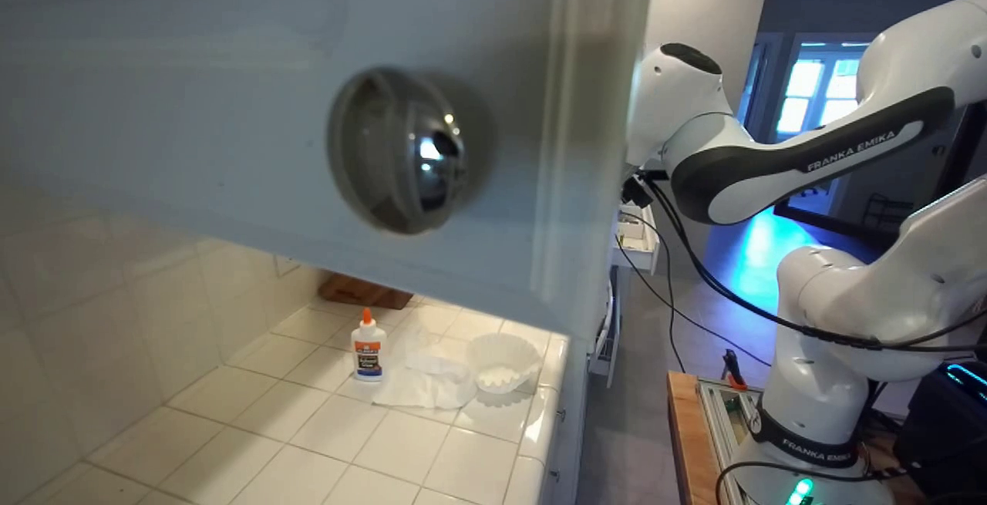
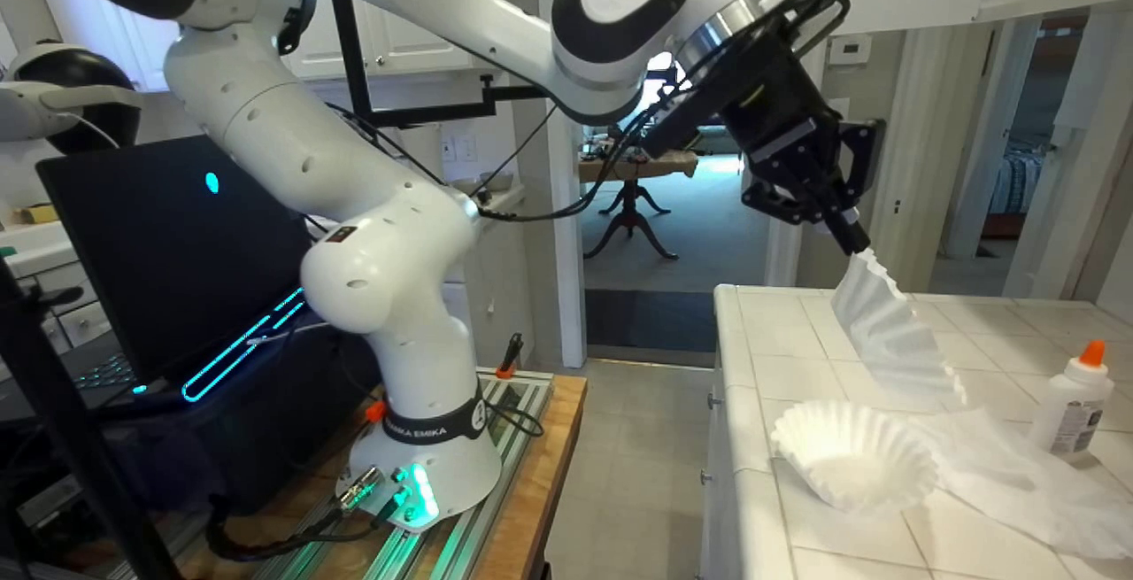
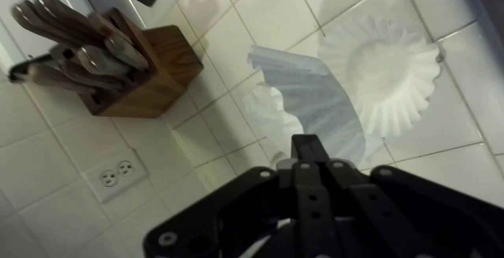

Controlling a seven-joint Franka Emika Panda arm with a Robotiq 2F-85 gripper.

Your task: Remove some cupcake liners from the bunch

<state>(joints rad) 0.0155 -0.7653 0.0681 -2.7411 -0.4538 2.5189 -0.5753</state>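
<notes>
Pinching a thin, wavy white liner (image 2: 890,334), our gripper (image 2: 856,243) holds it up. Below, we see the bunch (image 2: 854,463), round and frilly.

Forearm (image 1: 829,152) and base band (image 1: 806,443) read "FRANKA EMIKA", the bottle (image 1: 368,352) "ELMER'S".

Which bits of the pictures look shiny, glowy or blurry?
In an exterior view, the round, shiny, metal-looking knob has bright glints and the grey floor glows blue; in the wrist view, the long, greyish-brown knife handles in the brown wooden block look fuzzy.
</notes>
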